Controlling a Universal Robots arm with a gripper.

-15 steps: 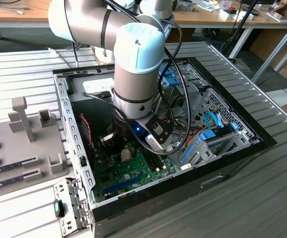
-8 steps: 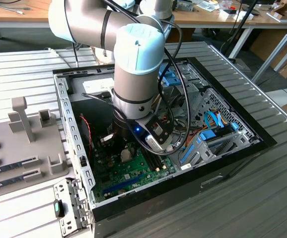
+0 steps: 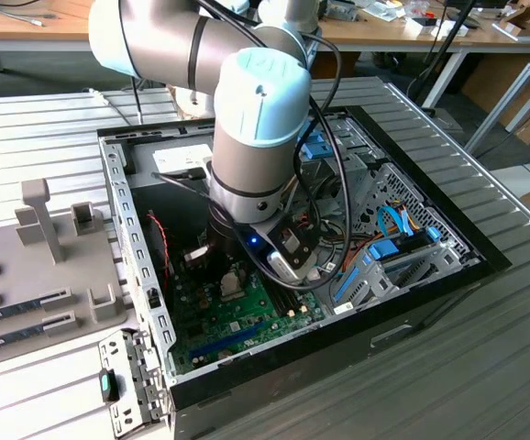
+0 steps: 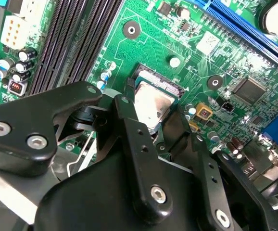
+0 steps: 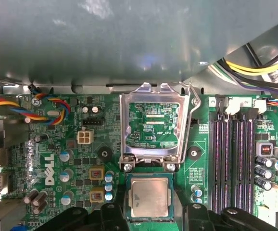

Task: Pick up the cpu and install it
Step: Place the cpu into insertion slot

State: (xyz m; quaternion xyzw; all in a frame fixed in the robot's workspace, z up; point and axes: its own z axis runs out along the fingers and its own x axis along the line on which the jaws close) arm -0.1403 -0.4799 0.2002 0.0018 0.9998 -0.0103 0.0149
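Green motherboard (image 3: 237,316) lies inside the open computer case (image 3: 412,302) in the exterior view, with my arm (image 3: 251,137) reaching down over it. In the second wrist view my gripper (image 4: 151,127) stands partly closed, fingers (image 4: 129,130) clamping the cpu (image 4: 151,103); the chip appears held over its socket. In the first wrist view the cpu (image 5: 149,196) is held square over the recess, and the hinged socket frame (image 5: 153,127) stands raised just beside it. Judgement: seating calls for level, light contact, edges parallel to the recess, no sideways drag across the contacts.
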